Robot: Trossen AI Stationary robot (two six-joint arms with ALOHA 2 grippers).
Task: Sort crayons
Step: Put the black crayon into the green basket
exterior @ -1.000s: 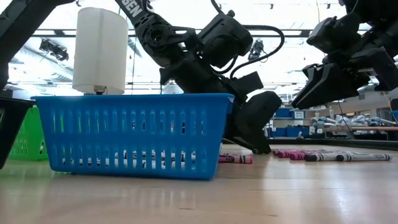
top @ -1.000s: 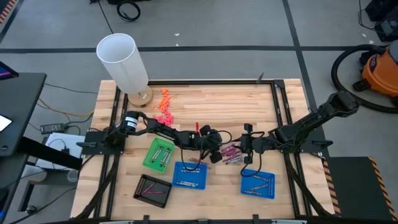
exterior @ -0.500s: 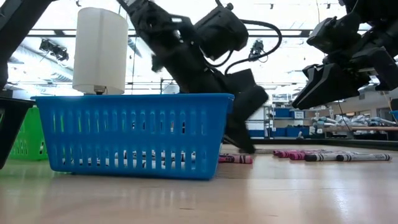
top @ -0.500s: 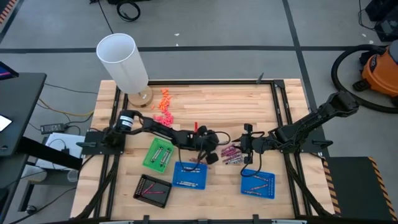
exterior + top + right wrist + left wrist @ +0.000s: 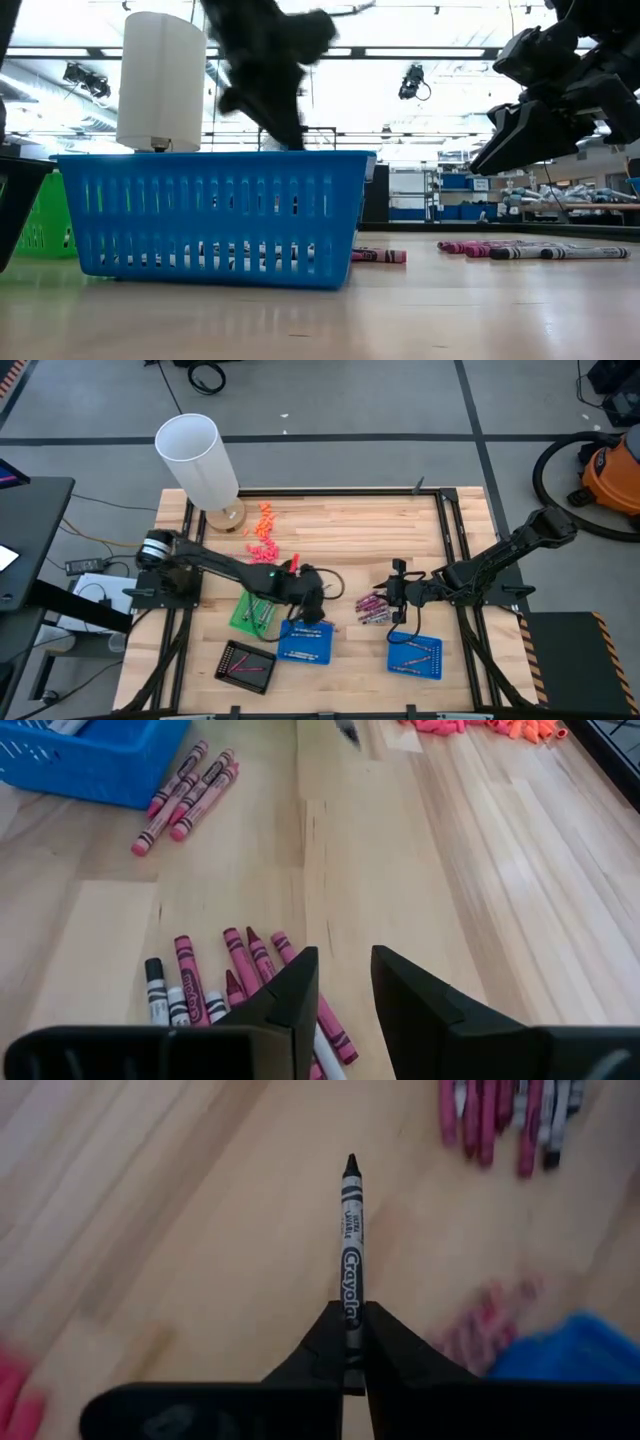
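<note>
My left gripper [image 5: 349, 1312] is shut on a silvery-grey crayon [image 5: 350, 1230] with a dark tip. It hangs above the table by the left blue tray [image 5: 305, 643], and shows blurred over that tray in the low view [image 5: 270, 70]. My right gripper [image 5: 345, 982] stands open just above the loose pile of pink, maroon and grey crayons [image 5: 235, 975], touching none. That pile [image 5: 374, 608] lies flat on the wood. A few more pink crayons [image 5: 185, 795] lie beside the left blue tray. My left gripper pinches the grey crayon by its blunt rear end [image 5: 350, 1348] between its two fingers. The crayon lies along the fingers and sticks out ahead of them, tip [image 5: 350, 1162] foremost. The fingers slant downward. The crayon is lifted clear of the table.
A green tray [image 5: 255, 608] and a black tray [image 5: 245, 666] stand left of the left blue tray, and a second blue tray [image 5: 415, 656] sits at the near right. A tall white cylinder [image 5: 198, 458] and orange and pink bits [image 5: 263, 535] are at the far left.
My left gripper has risen from the table beside the crayon pile and swung toward the table's left edge, tipping as it went. It now hangs by the left blue tray. My right gripper has kept still.
</note>
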